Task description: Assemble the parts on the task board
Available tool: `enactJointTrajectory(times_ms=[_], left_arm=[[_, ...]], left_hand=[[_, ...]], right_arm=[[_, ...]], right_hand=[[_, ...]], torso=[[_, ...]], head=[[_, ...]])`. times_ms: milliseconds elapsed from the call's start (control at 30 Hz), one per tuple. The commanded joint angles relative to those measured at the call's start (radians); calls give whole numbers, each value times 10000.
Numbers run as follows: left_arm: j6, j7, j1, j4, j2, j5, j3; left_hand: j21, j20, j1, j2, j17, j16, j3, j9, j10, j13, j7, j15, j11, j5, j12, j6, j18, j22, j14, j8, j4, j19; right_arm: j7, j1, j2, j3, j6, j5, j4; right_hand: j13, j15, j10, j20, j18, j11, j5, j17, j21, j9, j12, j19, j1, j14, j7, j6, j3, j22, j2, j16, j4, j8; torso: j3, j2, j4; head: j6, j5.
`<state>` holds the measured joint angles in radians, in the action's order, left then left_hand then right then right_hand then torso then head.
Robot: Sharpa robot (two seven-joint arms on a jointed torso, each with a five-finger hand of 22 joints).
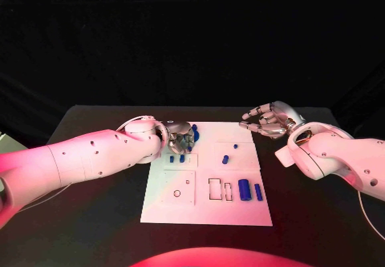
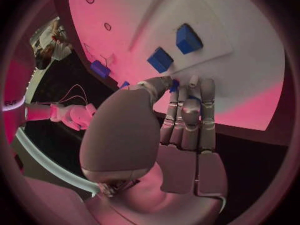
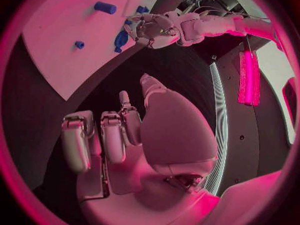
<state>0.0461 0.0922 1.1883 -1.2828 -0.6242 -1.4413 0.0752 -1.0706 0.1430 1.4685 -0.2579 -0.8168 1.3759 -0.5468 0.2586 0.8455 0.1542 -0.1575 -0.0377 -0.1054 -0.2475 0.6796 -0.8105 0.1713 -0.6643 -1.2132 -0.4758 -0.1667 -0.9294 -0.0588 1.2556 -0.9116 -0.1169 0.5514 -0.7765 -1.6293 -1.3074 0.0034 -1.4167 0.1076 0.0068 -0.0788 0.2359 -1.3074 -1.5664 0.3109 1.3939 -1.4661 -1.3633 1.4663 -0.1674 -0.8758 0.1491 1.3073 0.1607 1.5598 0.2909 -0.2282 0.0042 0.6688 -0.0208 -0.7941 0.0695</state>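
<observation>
Pink-red light washes everything — strongest on the left arm point(image 1: 72, 161) in the head view, which glows rose along its upper side. The task board point(image 1: 210, 192) is the brightest surface, pale against the dark worktop point(image 1: 96, 222) and the black backdrop behind. Both wrist views bend straight edges into curves and fade into a dark ring at the rim; the left hand point(image 2: 187, 120) close to the lens looks soft, with a dull sheen.

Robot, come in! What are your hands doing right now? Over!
Left hand part open around a blue part over the task board. Right hand empty, off the board's far corner. Nothing blocking.
</observation>
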Motion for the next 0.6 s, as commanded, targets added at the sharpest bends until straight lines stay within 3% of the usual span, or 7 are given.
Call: enactJointTrajectory(times_ms=[33, 133, 600], left_arm=[[-572, 23, -11, 35, 52, 178, 5], [-646, -52, -12, 82, 98, 239, 5], [-610, -179, -20, 285, 241, 377, 4]], left_hand=[[-71, -23, -15, 114, -73, 89, -97, -10, 78, -14, -16, 10, 12, 32, -60, -115, 131, -20, -116, 68, 23, -51], [-97, -26, -8, 140, 150, 44, -142, -20, 81, -37, -17, 13, 10, 28, -99, -166, 131, -41, -11, 93, 76, -33], [-248, -27, -111, 210, -111, 170, -227, -63, 269, -95, -38, 27, 31, 47, -182, -242, 111, -213, -190, 213, 167, -88]], right_arm=[[78, -6, 9, 0, -143, -83, -16], [78, -6, 13, 0, -151, -83, -17], [76, -6, 38, 0, -172, -83, -36]], right_hand=[[-994, 24, 37, 24, -68, -9, 0, -2175, -44, -11, -43, -1047, -5, 935, 40, 25, -26, 2635, -67, -67, -47, -51], [-1011, 22, 20, 22, -68, -6, -4, -2183, -44, -8, -24, -1047, -17, 937, 44, 6, -19, 2635, -78, -64, -44, -65], [-1011, 22, 20, 22, -68, -6, -4, -2183, -44, -8, -24, -1047, -17, 937, 44, 5, -19, 2635, -78, -64, -44, -65]], torso=[[-6, 1, -3], [-6, 2, 1], [0, -3, 10]], head=[[7, 7], [3, 0], [4, -15]])
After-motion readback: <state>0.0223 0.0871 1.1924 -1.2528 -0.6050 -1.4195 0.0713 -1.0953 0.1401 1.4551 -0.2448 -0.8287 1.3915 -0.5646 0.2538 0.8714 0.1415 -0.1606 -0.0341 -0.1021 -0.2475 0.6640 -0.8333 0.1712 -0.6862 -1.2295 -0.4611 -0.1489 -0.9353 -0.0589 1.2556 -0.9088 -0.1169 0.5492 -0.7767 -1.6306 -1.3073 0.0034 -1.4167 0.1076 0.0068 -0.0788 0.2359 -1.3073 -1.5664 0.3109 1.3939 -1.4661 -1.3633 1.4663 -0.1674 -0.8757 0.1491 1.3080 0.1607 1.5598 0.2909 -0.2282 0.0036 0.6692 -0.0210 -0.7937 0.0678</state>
